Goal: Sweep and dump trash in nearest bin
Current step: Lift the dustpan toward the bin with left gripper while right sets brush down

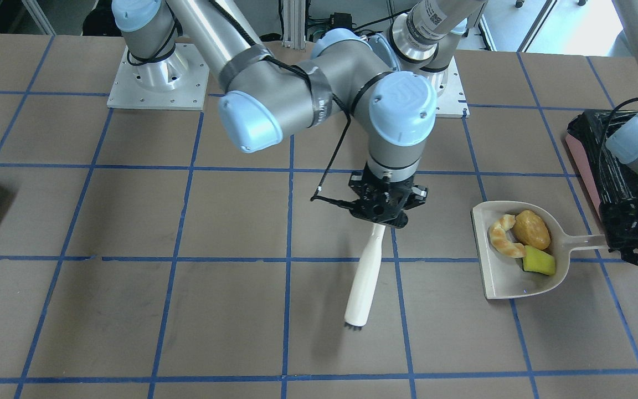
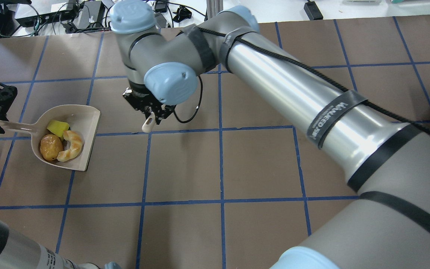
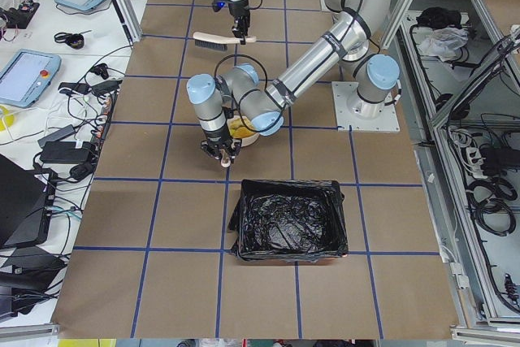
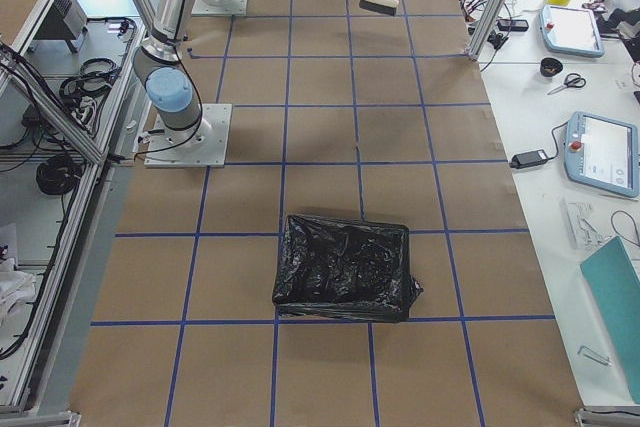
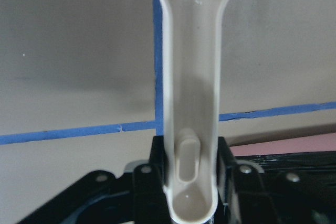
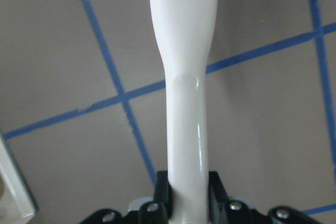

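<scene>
Beige plastic, the dustpan (image 1: 496,280) sits over the robot's left part of the brown, blue-taped desk (image 1: 130,221); whether it rests on the desk or is just off it I cannot tell. All the trash is in it. The croissant (image 1: 504,238) lies nearest the open edge and touches the potato (image 1: 531,229). The wedge (image 1: 539,261) lies just beside both, away from the robot's base.

The left hand (image 1: 613,241) is closed on the end of the pan's handle, a finger pressed to each side. The bin (image 1: 579,160), pink with a black bag, stands just beside that hand, on the far side of it from the pan.

The right hand (image 1: 380,217) is clamped on the thin end of the white brush (image 1: 364,282). The brush points away from the robot's base with dark bristles at its far tip, and is well apart from the dustpan.

A far bin (image 4: 345,267), also black-bagged, stands at the desk's other end.
</scene>
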